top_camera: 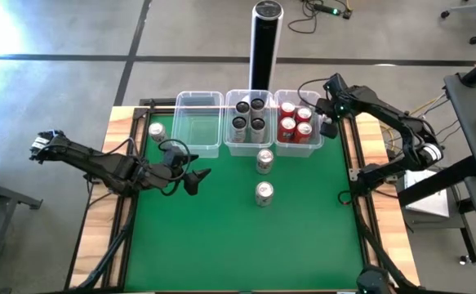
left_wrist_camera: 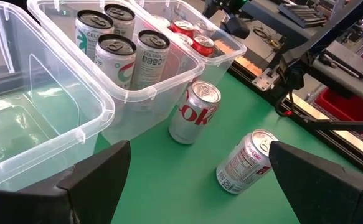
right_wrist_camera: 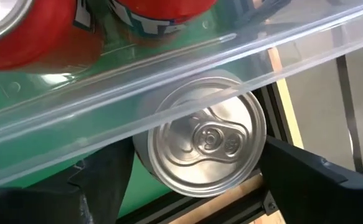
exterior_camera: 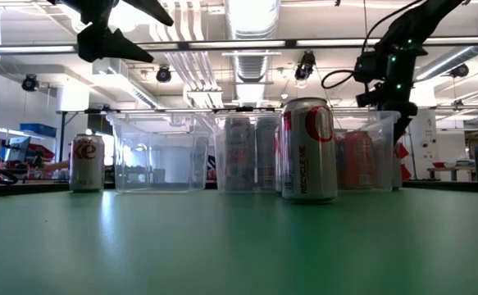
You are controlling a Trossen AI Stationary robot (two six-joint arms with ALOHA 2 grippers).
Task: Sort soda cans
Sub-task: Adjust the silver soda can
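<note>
Three clear bins stand in a row at the far side. The left bin (top_camera: 197, 122) is empty, the middle bin (top_camera: 248, 118) holds several black-topped soda cans, and the right bin (top_camera: 296, 121) holds several red ones. Two silver cans (top_camera: 264, 160) (top_camera: 264, 193) stand on the green mat, and another silver can (top_camera: 157, 131) stands left of the empty bin. My left gripper (top_camera: 198, 178) hangs open and empty above the mat, left of the two cans. My right gripper (top_camera: 328, 124) is at the right bin's outer right wall, around a silver-topped can (right_wrist_camera: 209, 140). My right gripper has its two fingers (right_wrist_camera: 109, 177) on opposite sides of the can's wall (right_wrist_camera: 145, 163), just below the top rim. The fingers come from above, pointing down. The can is upright, close against the bin's outer wall and partly behind its rim. Its base is hidden.
A tall black-and-silver post (top_camera: 265, 41) stands behind the middle bin. The mat's near half (top_camera: 246, 245) is bare. Wooden strips and metal rails (top_camera: 353, 155) run along both sides of the mat. The right bin's lip (right_wrist_camera: 187, 56) overhangs the held can.
</note>
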